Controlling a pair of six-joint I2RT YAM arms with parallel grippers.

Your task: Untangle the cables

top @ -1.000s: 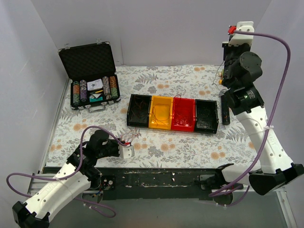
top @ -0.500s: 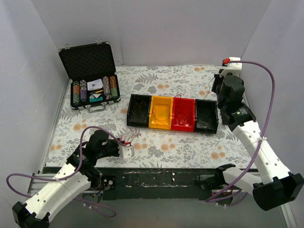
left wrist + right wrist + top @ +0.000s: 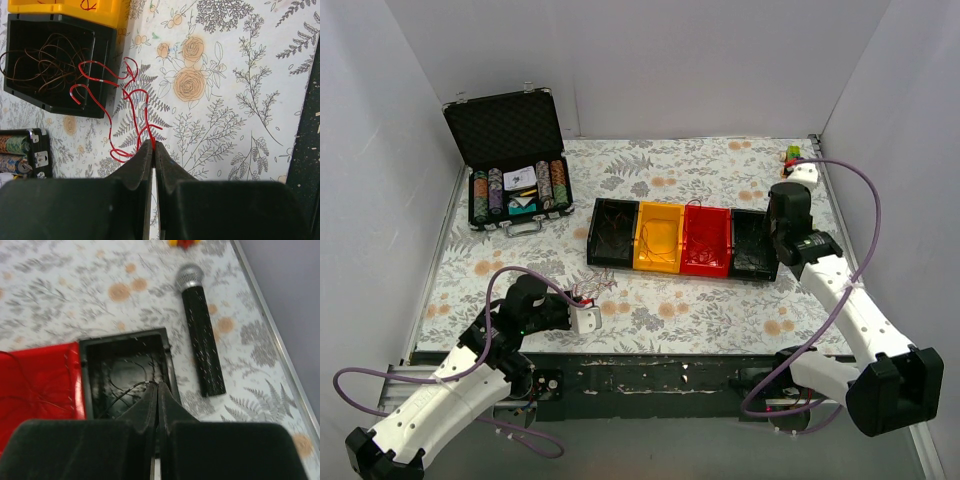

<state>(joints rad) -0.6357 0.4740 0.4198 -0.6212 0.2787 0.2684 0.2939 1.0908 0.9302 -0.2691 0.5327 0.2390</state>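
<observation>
Red cables [image 3: 145, 112] are pinched in the left tool [image 3: 153, 146], whose fingers are pressed together on one strand at the lower centre of its wrist view. The rest loops loose over the table [image 3: 240, 100] up toward the left black bin [image 3: 106, 50], which holds a nest of brownish cables [image 3: 50, 65]. That side has not budged over the last second. The change is all on the right: the right arm, which stood high at the upper right of the overhead view, has swung down and inward. The right tool [image 3: 157, 385] now hangs low over the right black bin [image 3: 122, 336], with the mic [image 3: 202, 350] lying just beside that bin and the red bin [image 3: 40, 370] on its other side. Its fingers are closed, and a thin dark cable [image 3: 131, 388] appears to run from their tips down into the bin (the frame is blurred, so the grip itself is a judgement). I read this as one dark strand, freed from the bunch, being delivered to the bin of its colour. Letting go there looks like the next step, and the red bunch at lower left remains to be separated.
</observation>
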